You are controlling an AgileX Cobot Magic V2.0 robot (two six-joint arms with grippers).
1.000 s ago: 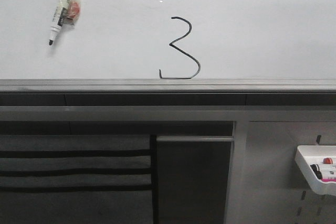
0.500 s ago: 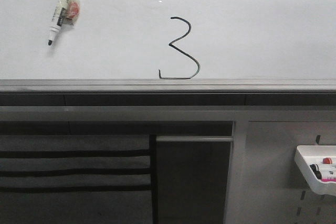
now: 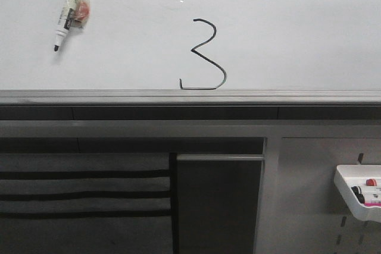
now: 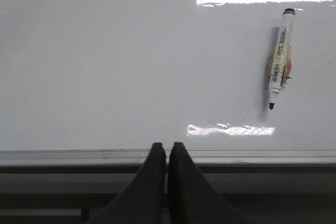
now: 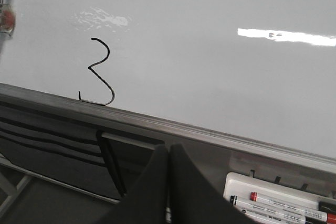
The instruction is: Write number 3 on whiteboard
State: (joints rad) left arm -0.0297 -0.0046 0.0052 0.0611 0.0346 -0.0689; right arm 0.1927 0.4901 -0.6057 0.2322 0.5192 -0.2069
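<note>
The whiteboard fills the upper part of the front view. A black hand-drawn number 3 stands on it just above the grey frame edge; it also shows in the right wrist view. A white marker with its black tip uncovered lies on the board at the upper left, also in the left wrist view. My left gripper is shut and empty, at the board's near edge. My right gripper is shut and empty, below the frame. Neither gripper shows in the front view.
A white tray with several markers hangs on the grey pegboard panel at the lower right, also in the right wrist view. Dark slotted shelving lies below the board on the left.
</note>
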